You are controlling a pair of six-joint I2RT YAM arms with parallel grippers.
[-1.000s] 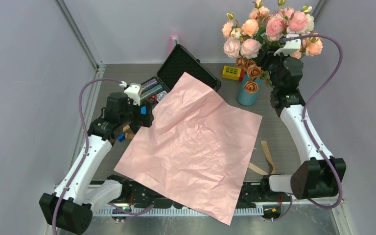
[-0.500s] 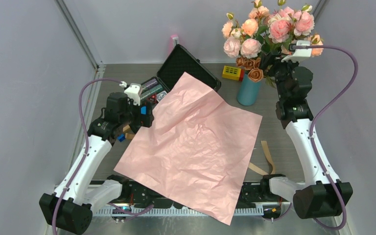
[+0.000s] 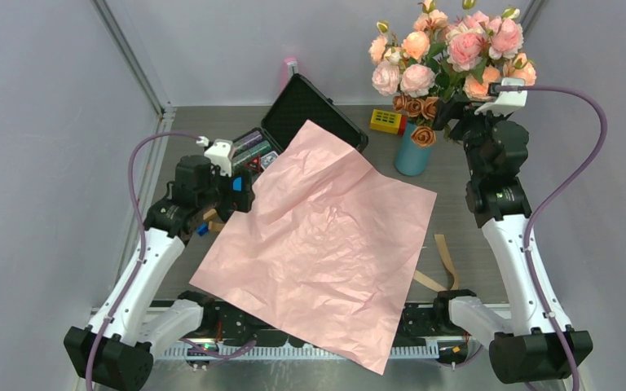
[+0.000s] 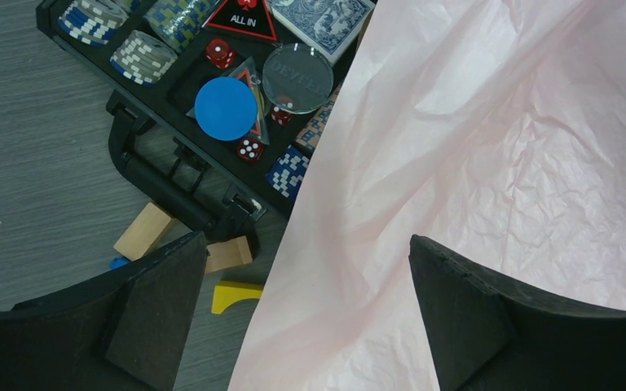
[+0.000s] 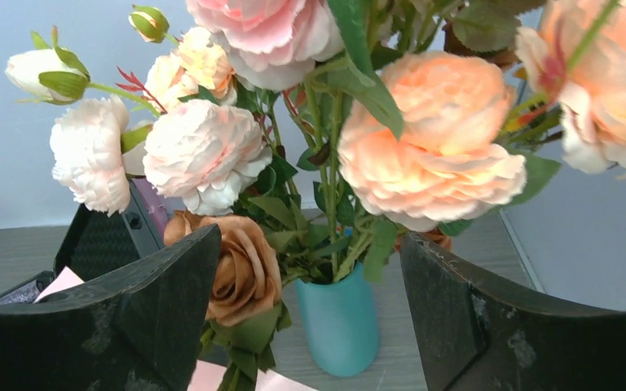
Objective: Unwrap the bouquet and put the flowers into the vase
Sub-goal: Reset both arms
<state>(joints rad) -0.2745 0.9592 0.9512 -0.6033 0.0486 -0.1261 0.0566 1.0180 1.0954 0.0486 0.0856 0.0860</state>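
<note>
The vase (image 3: 412, 159) stands upright at the far side of the table, holding the flowers (image 3: 448, 49): large pink, peach and white roses with small rust-brown ones lower down. The right gripper (image 5: 308, 244) hangs just right of the vase at stem height, its fingers (image 5: 155, 301) spread wide. The stems and the vase mouth show between the fingers, beyond their tips and untouched. Well left of the vase, across the flattened pink paper (image 3: 326, 236), the left gripper (image 4: 306, 244) hangs spread wide over the paper's edge, holding nothing.
</note>
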